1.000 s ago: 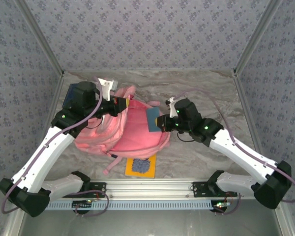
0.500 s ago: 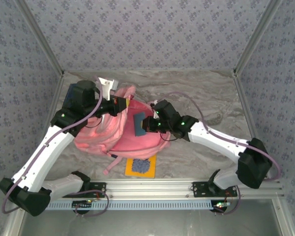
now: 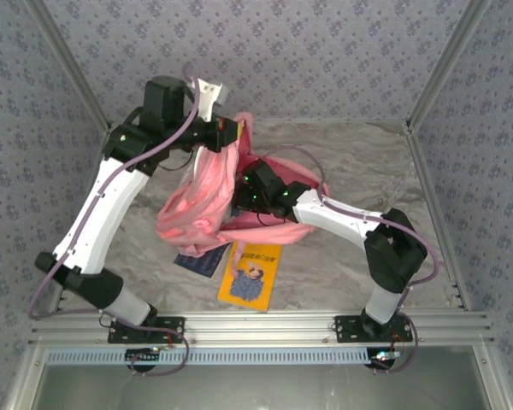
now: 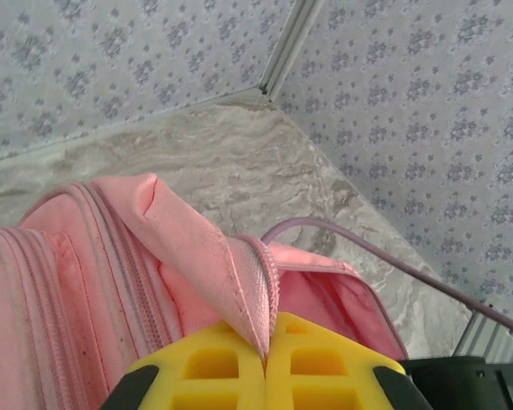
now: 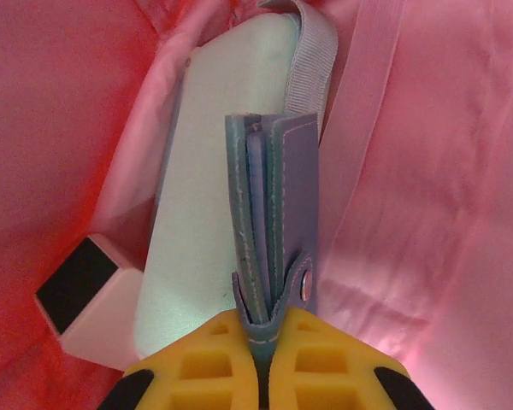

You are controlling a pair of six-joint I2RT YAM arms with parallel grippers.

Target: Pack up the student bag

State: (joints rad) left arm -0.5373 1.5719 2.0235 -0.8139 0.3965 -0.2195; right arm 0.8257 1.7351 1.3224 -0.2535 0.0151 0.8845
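The student bag point(image 3: 197, 213) hangs half-raised over the middle of the surface point(image 3: 368, 162), its lower part sagging down onto it. The left gripper point(image 4: 265, 357) is clenched on the rim of the opening, lifting it so the mouth gapes. Inside that mouth the right gripper point(image 5: 263, 337) grasps a slim blue-grey case point(image 5: 274, 196) (a snap-fastened wallet, probably), held edge-on to slip in beside a pale green pouch point(image 5: 197, 171). A yellow book point(image 3: 252, 278) lies just in front, presumably awaiting packing.
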